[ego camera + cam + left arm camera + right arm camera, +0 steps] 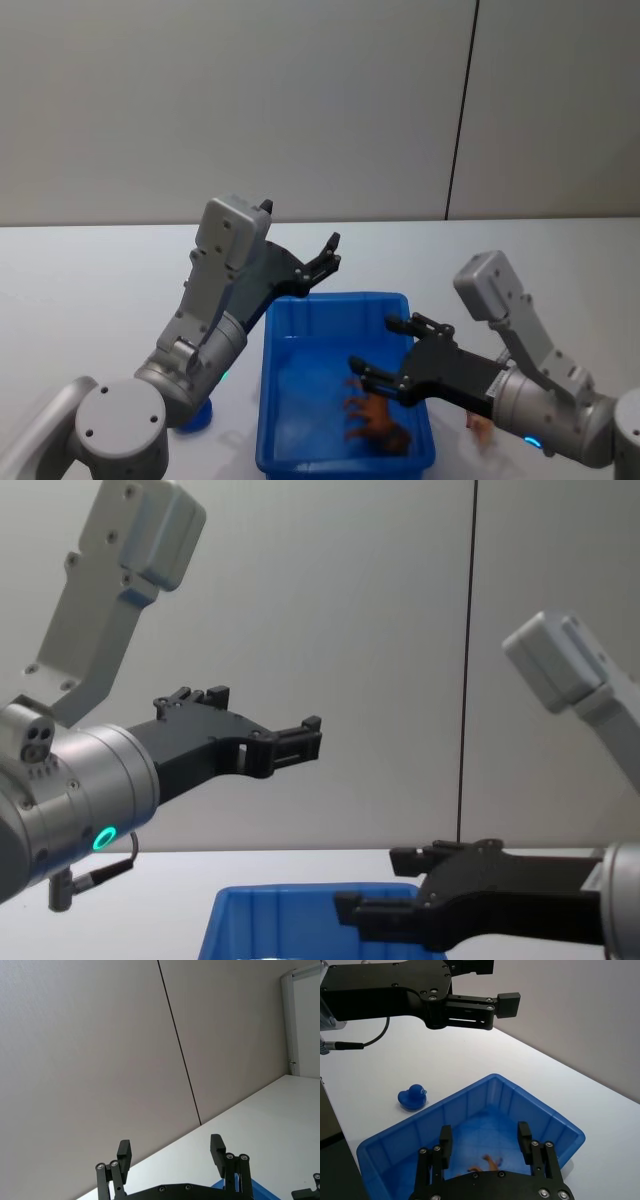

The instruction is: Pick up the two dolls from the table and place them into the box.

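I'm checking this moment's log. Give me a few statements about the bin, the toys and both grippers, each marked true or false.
1. An orange-brown toy figure lies inside the bright blue rectangular plastic bin. True.
2. The right gripper is shut on a toy. False: it is open, over the bin's inside, with nothing between its fingers.
3. A small blue duck toy sits on the pale grey-white table, outside the bin. True.
4. The left gripper reaches down into the bin. False: it is raised above the bin's far left corner, open.

Table (100, 270) — box (338, 299), blue duck (412, 1097) on it.
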